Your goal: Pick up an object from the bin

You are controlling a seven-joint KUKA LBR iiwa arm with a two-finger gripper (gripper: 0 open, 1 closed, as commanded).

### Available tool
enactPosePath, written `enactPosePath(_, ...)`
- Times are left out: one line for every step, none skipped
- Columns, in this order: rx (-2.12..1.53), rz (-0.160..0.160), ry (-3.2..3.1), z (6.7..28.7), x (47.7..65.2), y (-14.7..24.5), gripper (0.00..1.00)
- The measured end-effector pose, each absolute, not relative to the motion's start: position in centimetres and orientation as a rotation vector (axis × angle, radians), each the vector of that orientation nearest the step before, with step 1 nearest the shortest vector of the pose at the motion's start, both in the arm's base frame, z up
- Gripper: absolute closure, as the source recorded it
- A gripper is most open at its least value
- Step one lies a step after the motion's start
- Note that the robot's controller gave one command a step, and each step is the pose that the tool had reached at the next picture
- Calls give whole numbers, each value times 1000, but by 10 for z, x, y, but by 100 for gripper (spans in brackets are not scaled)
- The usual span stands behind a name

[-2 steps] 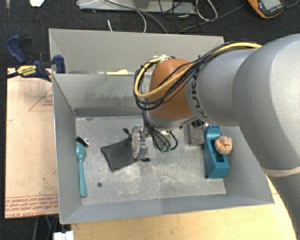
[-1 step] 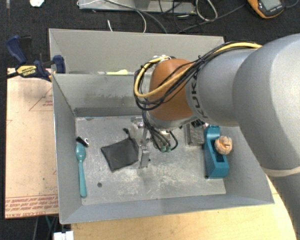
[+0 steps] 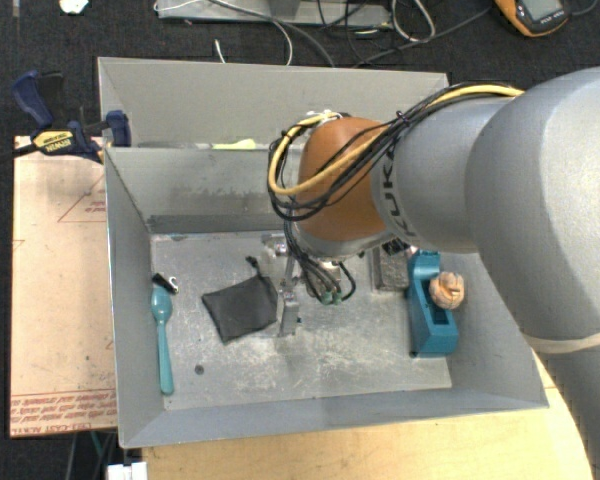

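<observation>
A dark square of cloth (image 3: 240, 309) lies left of centre on the floor of the bin (image 3: 130, 268). The gripper (image 3: 287, 313) stands low at its right edge, likely placed to pinch that border, its opening impossible to judge.

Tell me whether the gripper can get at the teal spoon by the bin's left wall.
Probably yes: the teal spoon lies uncovered; only a low-lying dark cloth sits between it and the gripper.
</observation>
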State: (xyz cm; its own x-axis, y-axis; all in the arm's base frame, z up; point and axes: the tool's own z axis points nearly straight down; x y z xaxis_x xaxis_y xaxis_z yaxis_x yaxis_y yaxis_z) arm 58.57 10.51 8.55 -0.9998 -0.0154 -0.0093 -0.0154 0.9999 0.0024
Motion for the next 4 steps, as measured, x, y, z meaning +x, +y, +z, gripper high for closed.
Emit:
enactPosePath(-64,4,3130,77,588,113,0)
enactPosePath(-18,7,3127,72,596,120,100)
enactPosePath(-18,7,3127,72,596,120,100)
enactPosePath(-21,6,3132,134,593,119,100)
